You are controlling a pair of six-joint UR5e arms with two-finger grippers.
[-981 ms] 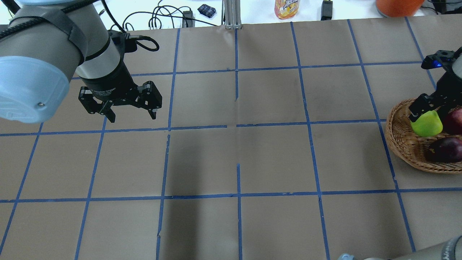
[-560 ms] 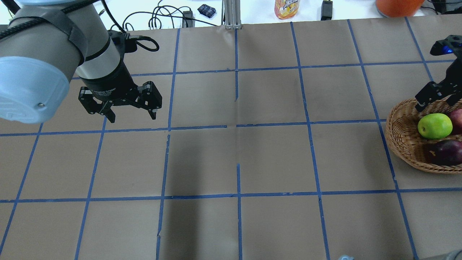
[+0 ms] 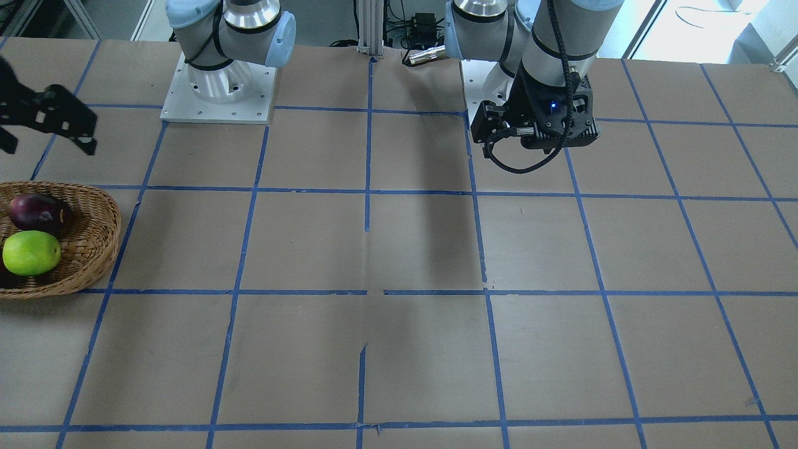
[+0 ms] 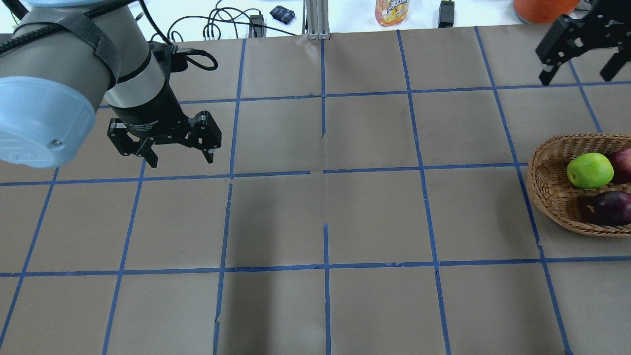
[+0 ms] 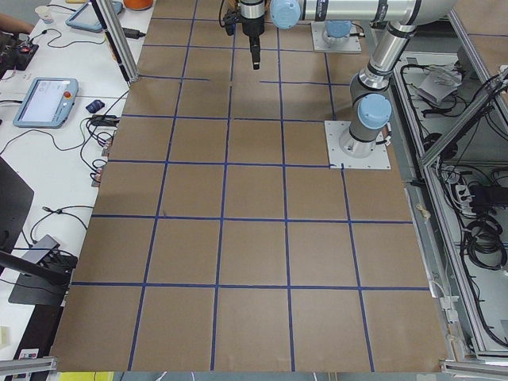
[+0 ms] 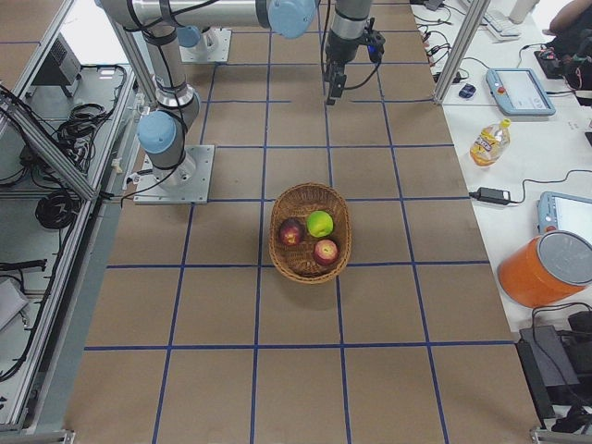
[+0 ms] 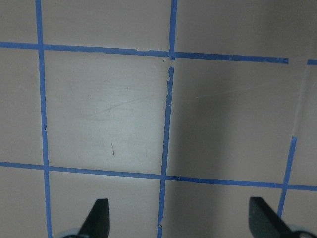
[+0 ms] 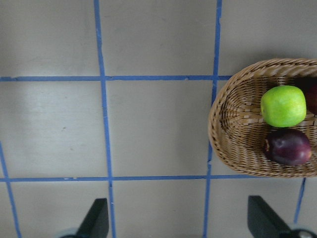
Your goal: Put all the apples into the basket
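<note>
The wicker basket [image 4: 542, 185] stands on the table's right part and holds all three apples. The green apple [image 4: 590, 170], the purple apple [image 4: 609, 208] and the red apple [image 4: 623, 165] lie side by side in it. The right wrist view shows the basket [image 8: 223, 129], the green apple [image 8: 283, 105] and the purple apple [image 8: 289, 147] from above. My right gripper [image 4: 576, 74] is open and empty, raised well beyond the basket's far side. My left gripper [image 4: 181, 160] is open and empty above the table's left part.
An orange drink bottle [image 4: 392, 11], an orange round container [image 4: 542, 9] and cables lie on the white strip beyond the table's far edge. Blue tape lines divide the brown table [image 4: 325, 212] into squares.
My right gripper let go of the green apple, which now rests in the basket. The gripper moved up and away toward the table's far side. My left arm has not moved.
</note>
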